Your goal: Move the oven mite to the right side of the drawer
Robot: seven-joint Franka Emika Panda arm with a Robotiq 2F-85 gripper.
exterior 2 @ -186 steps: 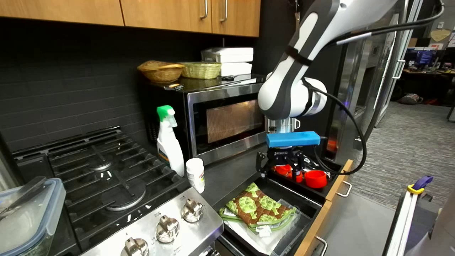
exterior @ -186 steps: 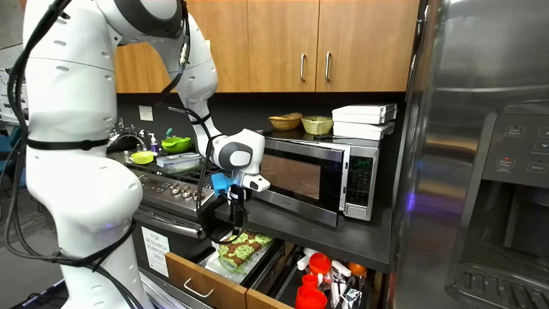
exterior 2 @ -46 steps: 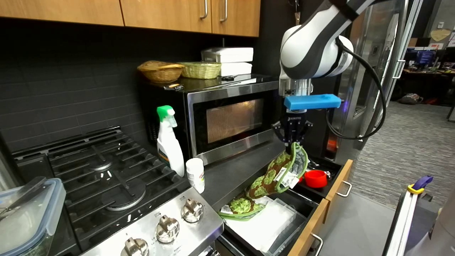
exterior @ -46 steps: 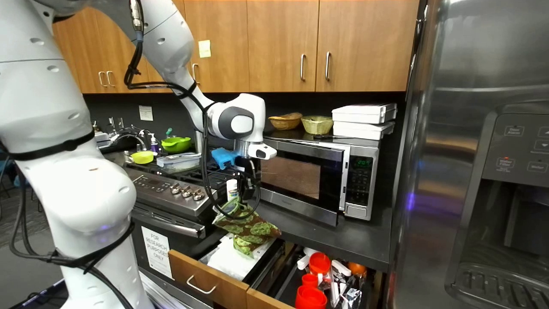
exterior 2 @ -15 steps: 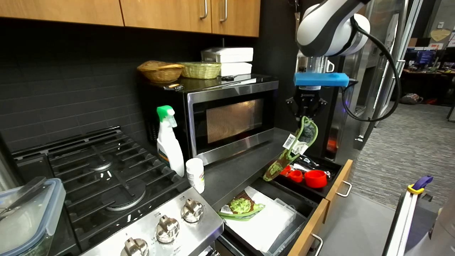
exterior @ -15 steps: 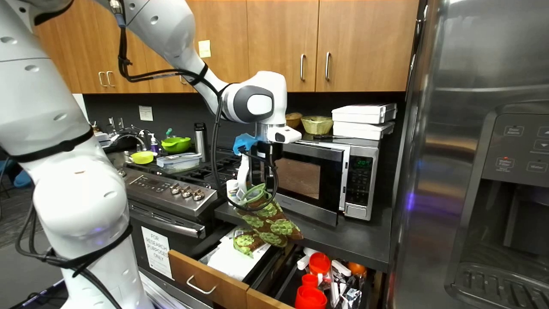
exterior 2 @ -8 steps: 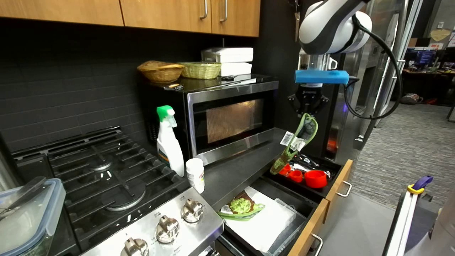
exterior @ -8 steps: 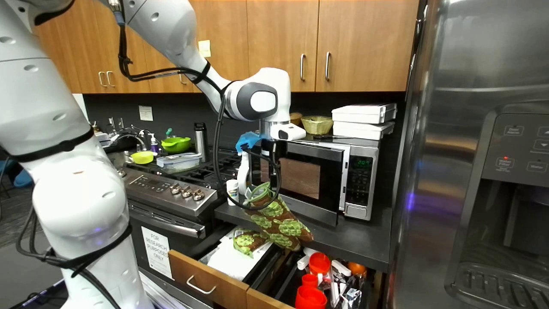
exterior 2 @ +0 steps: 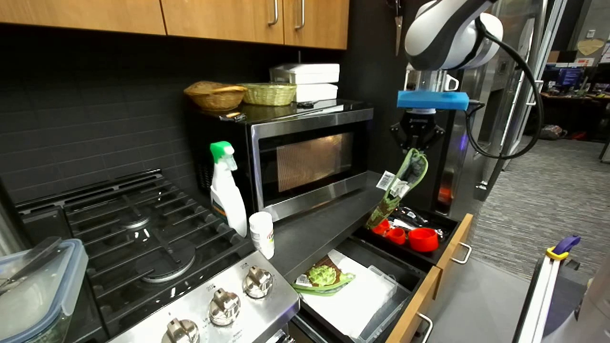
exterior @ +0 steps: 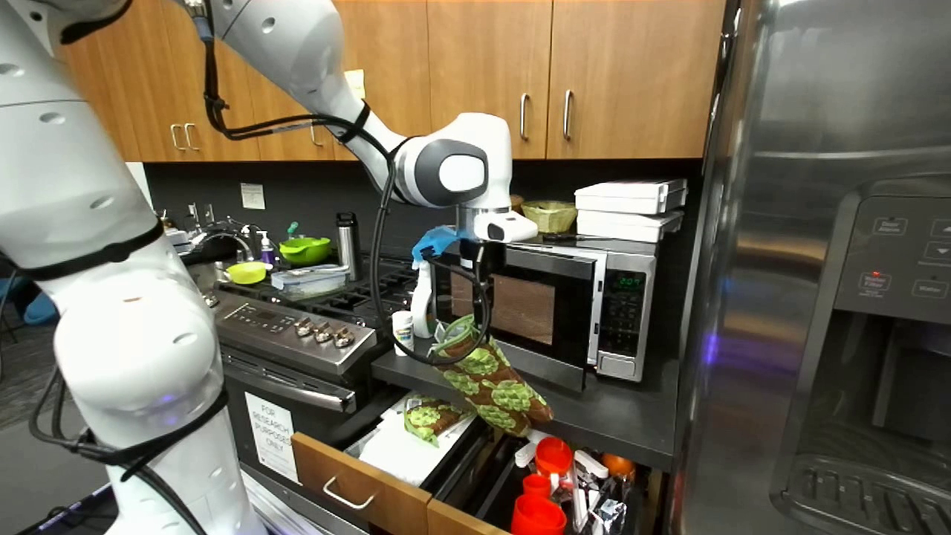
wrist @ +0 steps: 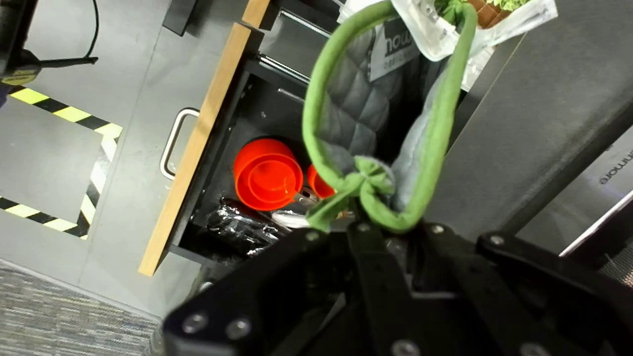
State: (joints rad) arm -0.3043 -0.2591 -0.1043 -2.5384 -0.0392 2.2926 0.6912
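The oven mite (exterior: 494, 386), brown and green with a green rim and white tags, hangs tilted from my gripper (exterior 2: 415, 147), which is shut on its cuff. In the wrist view its grey quilted inside (wrist: 358, 106) faces the camera; the gripper fingers are visible at the green rim. Below, the drawer (exterior 2: 413, 312) stands pulled out, its pale interior showing. The mitt's lower end hangs toward the back of the neighbouring drawer (exterior 2: 456, 243); whether it touches anything there, I cannot tell. Another mitt (exterior 2: 324, 276) of the same pattern lies at the back left of the drawer.
Red cups (exterior 2: 423, 239) and plastic-wrapped utensils fill part of the neighbouring drawer. Behind the mitt are the counter edge (exterior: 609, 438) and the microwave (exterior 2: 310, 162). A spray bottle (exterior 2: 228, 200) and a white canister (exterior 2: 262, 233) stand beside the stove (exterior 2: 143, 247).
Twelve seconds ago the gripper was open above the mitts in the drawer. It has since closed on one and lifted it, uncovering the other. Over the last second it drifted slightly right and up.
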